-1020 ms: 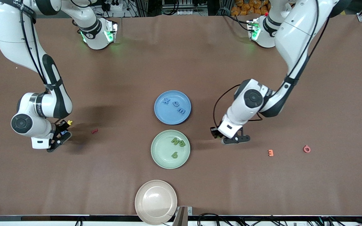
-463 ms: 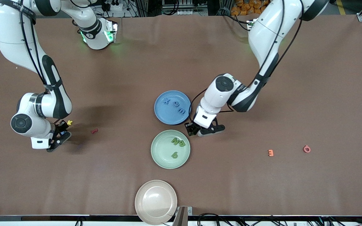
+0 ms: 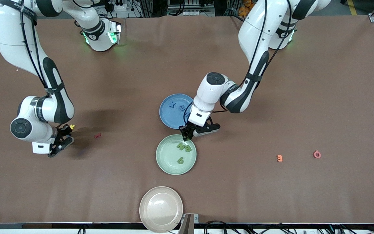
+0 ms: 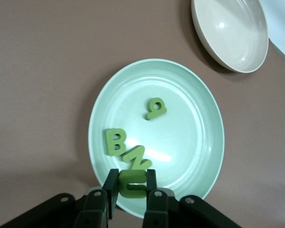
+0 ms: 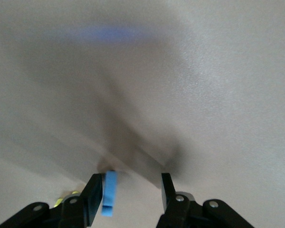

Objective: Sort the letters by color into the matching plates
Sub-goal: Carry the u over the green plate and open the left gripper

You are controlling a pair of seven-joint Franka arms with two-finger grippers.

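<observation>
Step in hand: you are at the drop. The left gripper (image 3: 187,134) hangs over the rim of the green plate (image 3: 166,162), on the side toward the blue plate (image 3: 170,118), near the middle of the table.
Left claw: pinching a green letter (image 4: 132,184) between its fingers (image 4: 112,190); the left wrist view shows it as a blocky C held flat over the plate's rim.
Next move: you need to spread the fingers so the C falls inside the rim. Judging from the wrist view, it sits right at the edge and close to the N (image 4: 137,157), so a small shift toward the plate's middle looks safer.
Green plate: pale mint, shallow, glossy. It holds three darker green letters, the N, a B (image 4: 115,141) touching it, and a g-like piece (image 4: 155,108) apart from them.
Blue plate: partly covered by the left arm; two blue letters (image 3: 177,105) and part of a third show on it.
Right gripper (image 3: 64,138): low over open table at the right arm's end. Its fingers are spread, with a blue letter (image 5: 109,192) between them, against one finger and not yet pinched.
Strays: a yellow piece (image 3: 72,126) beside that gripper, a red one (image 3: 97,135) nearby, and orange (image 3: 279,158) and pink (image 3: 317,154) pieces toward the left arm's end.
Beige plate (image 3: 148,211): empty, at the table edge nearest the front camera.
</observation>
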